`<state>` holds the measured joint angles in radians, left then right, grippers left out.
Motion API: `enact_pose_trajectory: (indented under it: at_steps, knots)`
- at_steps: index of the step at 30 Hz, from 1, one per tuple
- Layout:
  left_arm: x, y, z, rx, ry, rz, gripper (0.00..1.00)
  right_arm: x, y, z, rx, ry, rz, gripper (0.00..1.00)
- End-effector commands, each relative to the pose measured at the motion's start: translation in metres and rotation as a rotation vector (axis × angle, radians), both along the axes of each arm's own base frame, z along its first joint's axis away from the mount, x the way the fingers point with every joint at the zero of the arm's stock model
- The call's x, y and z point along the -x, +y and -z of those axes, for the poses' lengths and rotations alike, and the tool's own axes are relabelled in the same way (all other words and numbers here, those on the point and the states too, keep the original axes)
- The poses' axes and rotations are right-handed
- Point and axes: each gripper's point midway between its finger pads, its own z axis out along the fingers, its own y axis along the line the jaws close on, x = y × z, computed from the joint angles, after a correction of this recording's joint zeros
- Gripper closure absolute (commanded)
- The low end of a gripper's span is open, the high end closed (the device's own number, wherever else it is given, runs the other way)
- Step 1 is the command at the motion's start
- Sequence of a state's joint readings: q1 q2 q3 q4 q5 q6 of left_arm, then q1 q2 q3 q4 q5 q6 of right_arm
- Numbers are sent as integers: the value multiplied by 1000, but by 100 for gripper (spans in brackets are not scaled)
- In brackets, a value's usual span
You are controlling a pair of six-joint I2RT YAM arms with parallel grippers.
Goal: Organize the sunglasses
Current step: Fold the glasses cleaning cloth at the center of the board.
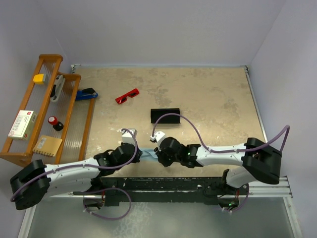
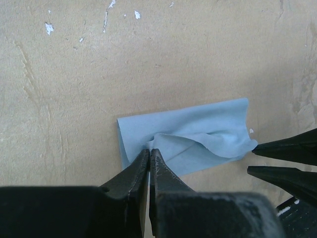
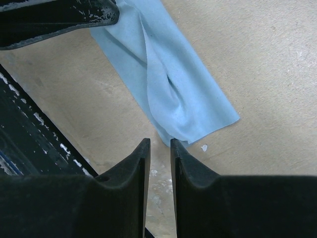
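My left gripper point(image 2: 149, 151) clenches the blue cloth point(image 2: 198, 129) by its left end; my right gripper point(image 3: 160, 144) hangs slightly parted, empty. Closing short could miss the right corner.

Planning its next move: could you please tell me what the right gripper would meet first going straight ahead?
Probably the blue cloth, its near corner lying just ahead of the right gripper.

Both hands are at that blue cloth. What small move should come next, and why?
Probably the right hand should ease forward and close on the near corner of the blue cloth: its fingers stand slightly apart just short of it, while the left hand pinches the other end.
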<state>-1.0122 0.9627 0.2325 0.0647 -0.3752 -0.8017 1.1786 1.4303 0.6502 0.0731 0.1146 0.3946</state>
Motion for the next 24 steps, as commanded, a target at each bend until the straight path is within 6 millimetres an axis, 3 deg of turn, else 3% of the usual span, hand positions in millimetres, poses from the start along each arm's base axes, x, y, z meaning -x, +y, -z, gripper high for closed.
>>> enact_pose_trajectory:
  at_steps: [1, 24]
  knots:
    - [-4, -7, -12, 26, -29, -13, 99, -1, 0, -11, -31, -20, 23, 75]
    - [-1, -7, -11, 2, -38, -13, 100, 1, -8, -21, -57, -34, 47, 76]
